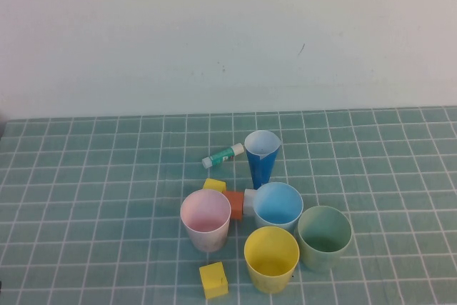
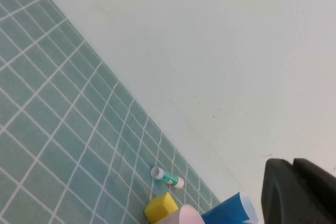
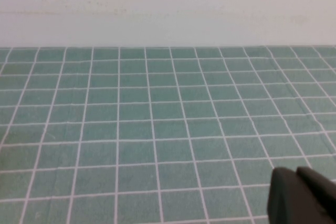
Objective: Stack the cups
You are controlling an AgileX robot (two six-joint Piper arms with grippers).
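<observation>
Green tiled mat point(image 1: 86, 198) w/ white grid lines, pale wall point(image 1: 214, 33) behind. Five cups clustered mid-table, all upright, none nested: pink cup point(image 1: 206, 219) front-left, yellow cup point(image 1: 271, 258) nearest the robot, green cup point(image 1: 325, 237) front-right, light blue cup point(image 1: 278, 205) in the middle, tall dark blue cup point(image 1: 262, 158) at the back.

Clutter: orange block point(image 1: 235, 205) wedged between pink and light blue cups, white block point(image 1: 249, 201) touching the light blue cup's left side, yellow block point(image 1: 214, 185) just behind the pink cup, 2nd yellow block point(image 1: 213, 280) in front, between pink and yellow cups. Glue stick point(image 1: 223, 155) w/ green label lies on its side just left of the dark blue cup; label text not legible.

Neither arm shows in high view. Left gripper point(image 2: 299, 192): only a black edge in its wrist cam, off to the side of the cluster; jaws shut, empty. Right gripper point(image 3: 302, 195): black edge over bare mat, no cups in its cam; jaws shut, empty.
</observation>
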